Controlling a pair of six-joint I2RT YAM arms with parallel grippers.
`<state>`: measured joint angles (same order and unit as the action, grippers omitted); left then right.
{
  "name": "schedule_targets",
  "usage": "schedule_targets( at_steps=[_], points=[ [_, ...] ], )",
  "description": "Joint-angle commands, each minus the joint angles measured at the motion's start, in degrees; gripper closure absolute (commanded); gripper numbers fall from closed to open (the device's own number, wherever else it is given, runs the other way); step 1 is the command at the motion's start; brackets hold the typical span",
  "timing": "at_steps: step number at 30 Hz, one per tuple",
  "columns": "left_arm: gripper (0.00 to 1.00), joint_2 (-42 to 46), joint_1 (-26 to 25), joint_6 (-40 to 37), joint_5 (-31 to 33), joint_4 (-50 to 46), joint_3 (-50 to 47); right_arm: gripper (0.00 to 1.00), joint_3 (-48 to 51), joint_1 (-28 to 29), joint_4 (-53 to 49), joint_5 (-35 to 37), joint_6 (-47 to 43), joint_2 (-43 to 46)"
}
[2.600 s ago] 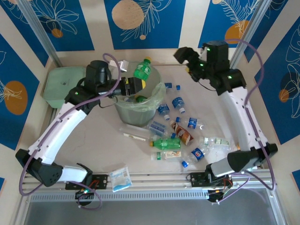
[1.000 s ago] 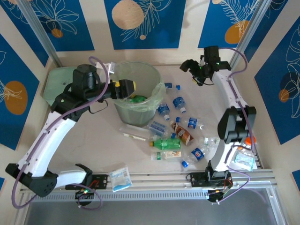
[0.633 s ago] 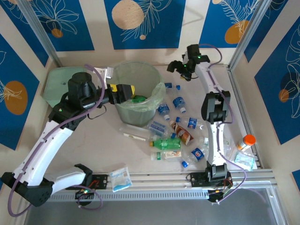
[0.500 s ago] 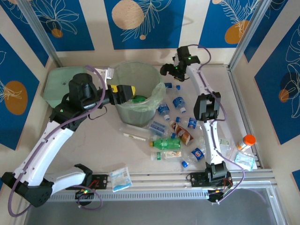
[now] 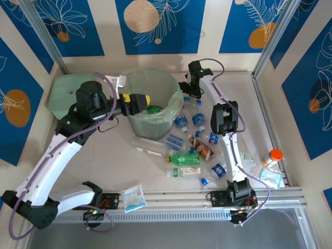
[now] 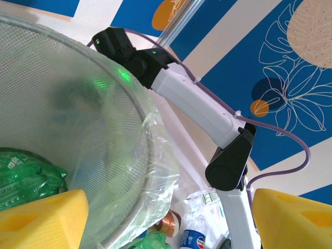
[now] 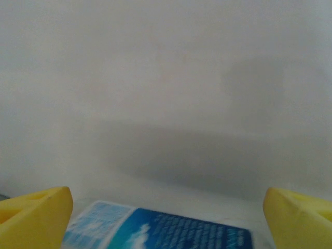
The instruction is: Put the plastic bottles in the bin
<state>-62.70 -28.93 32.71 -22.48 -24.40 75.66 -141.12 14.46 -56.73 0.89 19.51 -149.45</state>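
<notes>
Bin (image 5: 150, 123) seen pale-green, transl.; bottles (image 5: 197, 118) clear w/ blue labels, some green; walls (image 5: 176, 36) blue, leaf-patterned.

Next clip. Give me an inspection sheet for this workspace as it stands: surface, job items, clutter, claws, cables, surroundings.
Surface: pale table, no spills seen.
Job's things: bin upright and lined, a green bottle inside; plastic bottles lie scattered on the table to its right.
Clutter: white-and-blue packet by the left arm's base; pale-green lidded box at far left.
Claws: left claw open and empty at the bin's rim; right claw open, low over a blue-labelled bottle.
Cables: purple cables loop along both arms.
Surroundings: blue leaf-pattern panels, metal frame posts.
</notes>
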Motion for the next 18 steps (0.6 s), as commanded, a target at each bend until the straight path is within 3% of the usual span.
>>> schedule_targets(
  at_steps=[1,9,18],
  points=[
    [0.17,0.65,0.19,0.20,-1.08,1.80,-0.47,0.05,3.83,-0.21,-1.28,3.25,-0.55,3.97],
    [0.18,0.12,0.19,0.21,-0.86,2.72,-0.59,0.07,16.86,-2.97,2.29,6.60,0.68,11.96],
    [0.18,-0.06,0.19,1.06,-0.72,3.97,-2.13,0.10,33.42,-5.83,8.83,3.16,1.06,22.97]
  ],
)
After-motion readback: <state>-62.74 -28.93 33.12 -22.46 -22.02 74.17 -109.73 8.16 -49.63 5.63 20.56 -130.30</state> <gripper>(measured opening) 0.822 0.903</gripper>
